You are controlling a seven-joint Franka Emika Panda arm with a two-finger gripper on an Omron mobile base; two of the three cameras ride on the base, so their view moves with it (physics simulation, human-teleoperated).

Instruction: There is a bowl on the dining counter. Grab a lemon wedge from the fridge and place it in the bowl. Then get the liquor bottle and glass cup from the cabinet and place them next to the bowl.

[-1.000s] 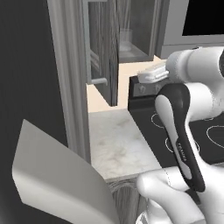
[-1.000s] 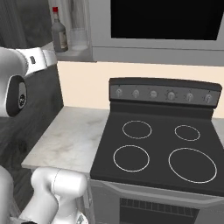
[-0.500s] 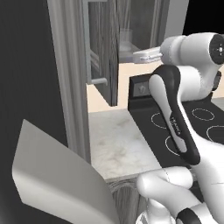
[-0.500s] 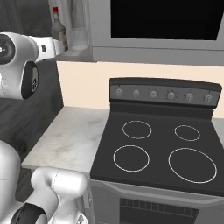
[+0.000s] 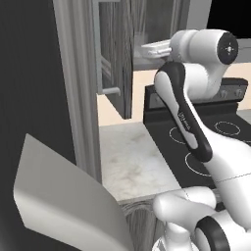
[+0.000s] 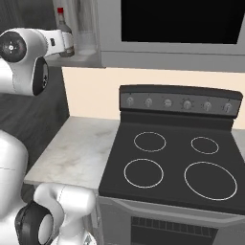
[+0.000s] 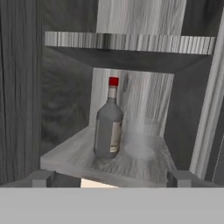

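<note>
The liquor bottle (image 7: 108, 127), grey with a red cap and a pale label, stands on the lower shelf of the open cabinet (image 7: 131, 162). The glass cup (image 7: 141, 142), faint and see-through, stands just to its right. My gripper (image 7: 110, 178) is open in front of the shelf edge, a little short of the bottle, with nothing between its fingertips (image 7: 41, 178). From the right base view the bottle (image 6: 64, 33) and the cup (image 6: 86, 34) show on the shelf, just past my hand. In the left base view my gripper (image 5: 149, 48) reaches in beside the open cabinet door (image 5: 115, 59).
A black stove (image 6: 177, 162) with several burners lies below and right, under a dark microwave (image 6: 182, 21). A short marble worktop (image 6: 76, 150) sits left of the stove. A second cabinet shelf (image 7: 131, 43) hangs above the bottle. A tall dark panel (image 5: 29, 73) stands at the left.
The arm has lifted and swung the hand up and left, from in front of the stove's back panel to the cabinet opening. The gripper has stayed open.
</note>
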